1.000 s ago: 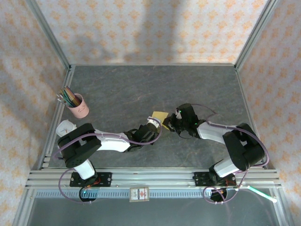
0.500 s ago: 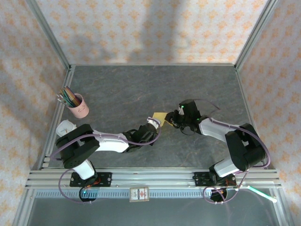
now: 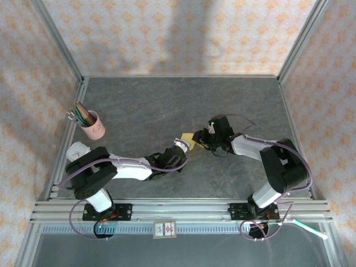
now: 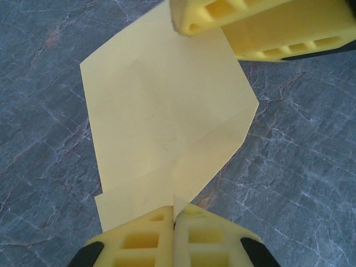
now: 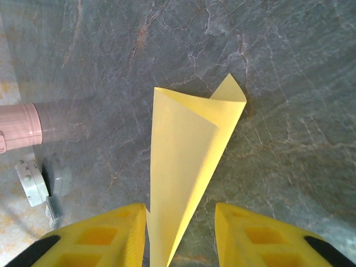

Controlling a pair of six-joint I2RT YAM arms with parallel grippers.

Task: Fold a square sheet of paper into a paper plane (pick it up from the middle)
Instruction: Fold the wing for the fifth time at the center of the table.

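**Left gripper pinches the yellow paper, right gripper stands open around it**

Your left gripper point(image 4: 175, 214) is squeezed tight on the near edge of the yellow paper point(image 4: 167, 111). Its two fingers press together with the paper caught between them.

Your right gripper point(image 5: 181, 214) has its grip let go. Its fingers point(image 5: 125, 228) stand apart and the paper rises up between them. The paper runs just beside one finger, and I cannot tell if it touches it. There is a clear gap to the other finger.

The paper is near the middle of the dark, stone-look table point(image 3: 139, 100), between your two grippers. It is folded, not a flat square.

A small card point(image 3: 164, 228) sits on the front rail, and its writing is too small to read.

From above, both arms reach in toward the paper from each side. A pink cup point(image 3: 93, 127) of coloured pencils stands by the left edge of the table, well apart from the paper.

The left wrist view gives you the wide face of the paper. There you can see soft crease lines and one side coming to a point. The yellow fingers of the right gripper sit at its far edge.

The right wrist view gives you the paper from its thin side. There it looks tall and narrow, and its far tip curls over.
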